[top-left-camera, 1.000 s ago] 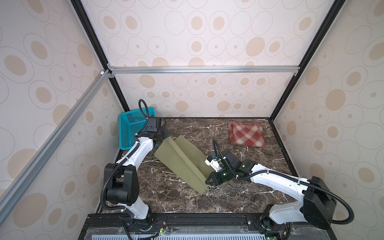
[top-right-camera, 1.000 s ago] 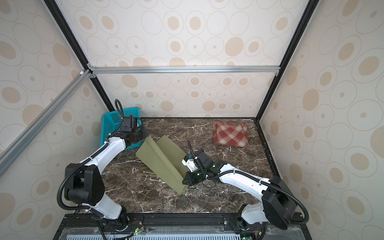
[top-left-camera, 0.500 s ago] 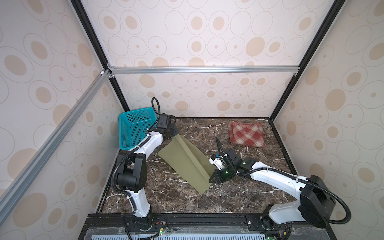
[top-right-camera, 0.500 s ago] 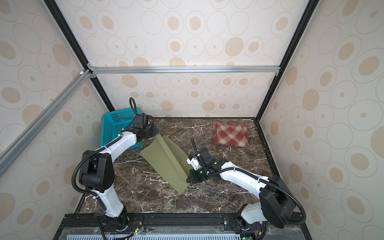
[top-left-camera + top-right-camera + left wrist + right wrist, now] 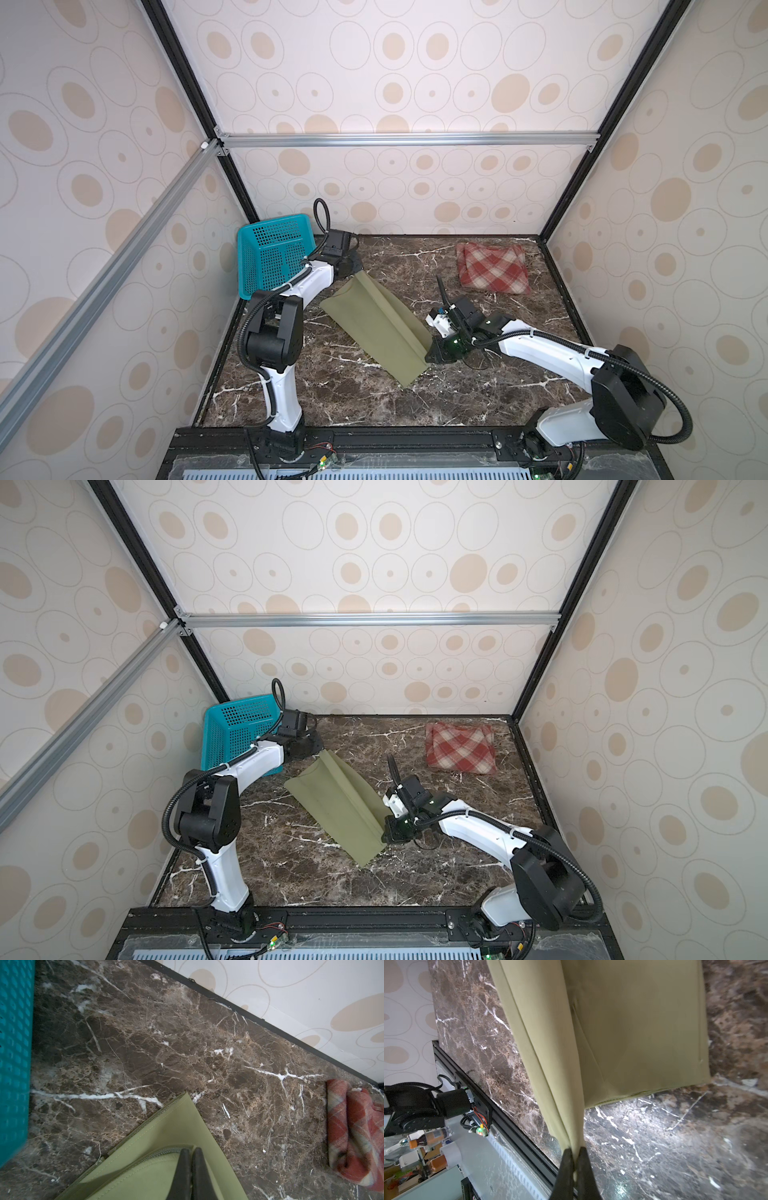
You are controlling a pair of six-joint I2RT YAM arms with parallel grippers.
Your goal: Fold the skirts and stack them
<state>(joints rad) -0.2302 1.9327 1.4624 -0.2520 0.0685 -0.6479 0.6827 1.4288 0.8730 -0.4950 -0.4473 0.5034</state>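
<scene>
A: Left gripper (image 5: 358,271), state?

B: Clamped on a corner of the green skirt (image 5: 374,324), at the stitched hem. In the left wrist view the two black fingers (image 5: 182,1172) are pressed together with cloth pinched between them. No gap shows.

A: Right gripper (image 5: 430,358)?

B: The same. It is clenched on the skirt's opposite end, with a bunched edge of cloth caught between its fingers (image 5: 566,1167). It touches nothing else.

A: Where does the green skirt sit?

B: It is strung diagonally between the two grippers. It runs from near the far left corner of the tabletop (image 5: 457,395) down toward the middle. A long ridge runs along its length. In the right wrist view the held end is lifted and the cloth hangs from the jaws. In both top views its near corner droops low over the marble. I cannot tell whether it touches.

A: The plaid skirt (image 5: 492,268)?

B: It lies folded at the far right corner, flat on the tabletop. It is well apart from both grippers and from the green skirt.

A: Other items?

B: A basket (image 5: 270,249), teal and perforated, is at the far left corner by the left edge. It sits just beside the left arm and does not touch the green skirt.
</scene>
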